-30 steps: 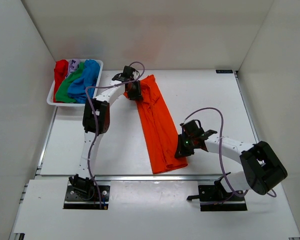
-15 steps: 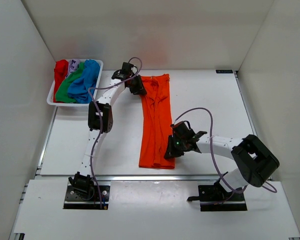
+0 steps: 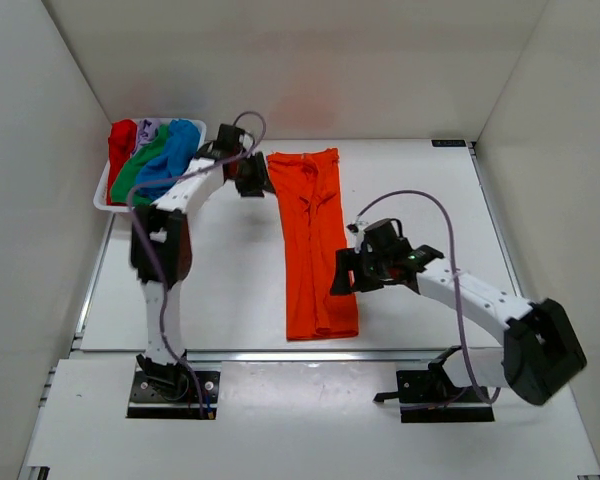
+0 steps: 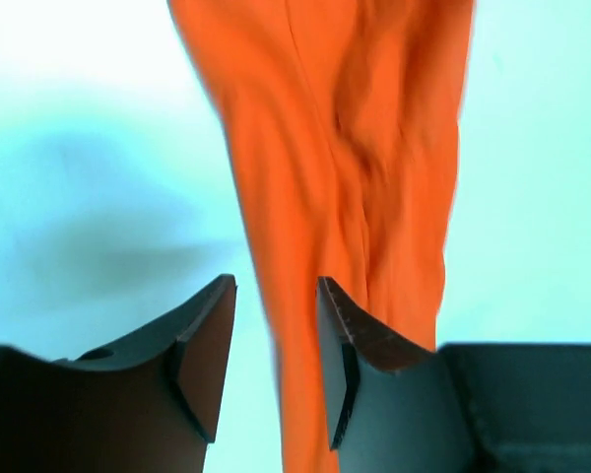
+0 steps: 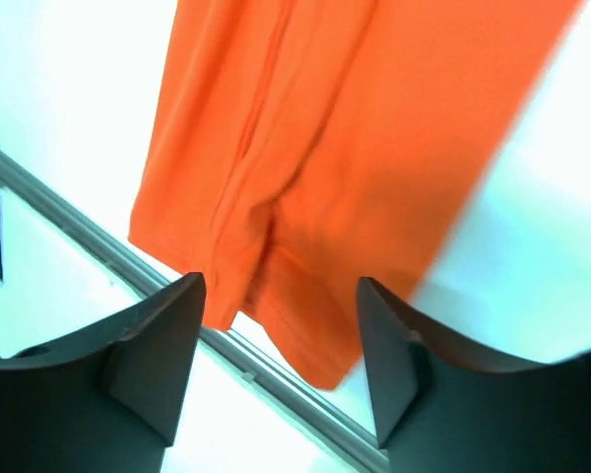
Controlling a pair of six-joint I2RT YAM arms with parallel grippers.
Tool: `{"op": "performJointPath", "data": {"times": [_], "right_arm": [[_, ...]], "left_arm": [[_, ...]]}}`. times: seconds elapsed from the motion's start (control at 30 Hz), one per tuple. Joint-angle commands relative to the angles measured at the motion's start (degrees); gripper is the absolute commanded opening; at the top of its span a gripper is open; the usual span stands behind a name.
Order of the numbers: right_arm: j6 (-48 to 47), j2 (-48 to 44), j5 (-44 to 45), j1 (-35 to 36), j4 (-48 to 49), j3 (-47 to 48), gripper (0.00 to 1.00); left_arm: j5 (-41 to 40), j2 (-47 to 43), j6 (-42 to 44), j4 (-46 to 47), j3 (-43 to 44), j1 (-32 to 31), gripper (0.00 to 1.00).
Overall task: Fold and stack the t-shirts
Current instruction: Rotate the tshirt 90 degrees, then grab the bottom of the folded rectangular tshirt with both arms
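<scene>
White desk [image 3: 230,285] bears a long, lengthwise-folded orange cloth t-shirt [image 3: 315,250]; left end effector [image 4: 274,284] and right end effector [image 5: 281,283], both spread and empty, should pinch one end's corners evenly.

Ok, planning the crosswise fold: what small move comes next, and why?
Probably lower the right end effector to the near hem of the orange t-shirt and grip it: the shirt lies as a long narrow strip, and that end effector hovers open near it, holding nothing.

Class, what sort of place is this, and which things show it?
Likely a robot lab cell: left arm and right arm bolted by a walled table, orange t-shirt laid out, coloured t-shirts in a white tray.
</scene>
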Motion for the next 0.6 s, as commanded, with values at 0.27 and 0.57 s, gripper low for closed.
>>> {"op": "performJointPath", "data": {"times": [0.27, 0.57], "right_arm": [[11.2, -18.4, -1.2, -8.4, -2.8, -17.2, 0.68], [16.9, -15.1, -1.3, -3.3, 3.8, -20.7, 0.60]], "left_arm": [[-6.6, -48.0, -9.3, 26.2, -69.5, -20.5, 0.53], [-7.7, -48.4, -13.8, 28.3, -76.9, -28.2, 0.55]]}}
